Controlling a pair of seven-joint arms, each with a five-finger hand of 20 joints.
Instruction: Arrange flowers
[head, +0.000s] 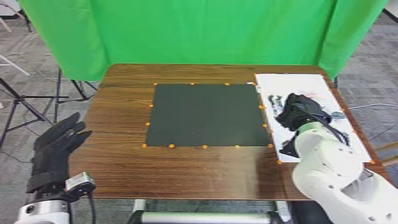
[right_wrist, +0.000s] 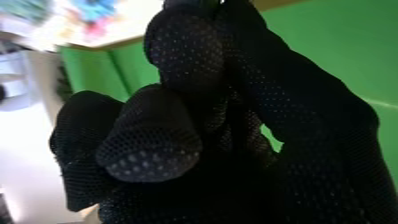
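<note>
My right hand (head: 302, 109) is over the white sheet at the table's right side, its fingers curled. Small green pieces (head: 276, 103) lie just left of it, a faint pink flower (head: 310, 94) lies beyond, and a blue-grey one (head: 338, 115) is at its right. In the right wrist view the curled fingers of the right hand (right_wrist: 151, 135) meet near the thumb, with nothing clearly held. Past them are a blue flower (right_wrist: 94, 8) and a pink one (right_wrist: 95, 29), blurred. My left hand (head: 58, 145) is open off the table's left edge.
A dark square mat (head: 209, 115) with orange dots round its border lies mid-table. The white sheet (head: 289, 81) runs along the right edge of the brown table (head: 195, 175). A green curtain (head: 209, 35) hangs behind, and a black tripod (head: 18, 100) stands left of the table.
</note>
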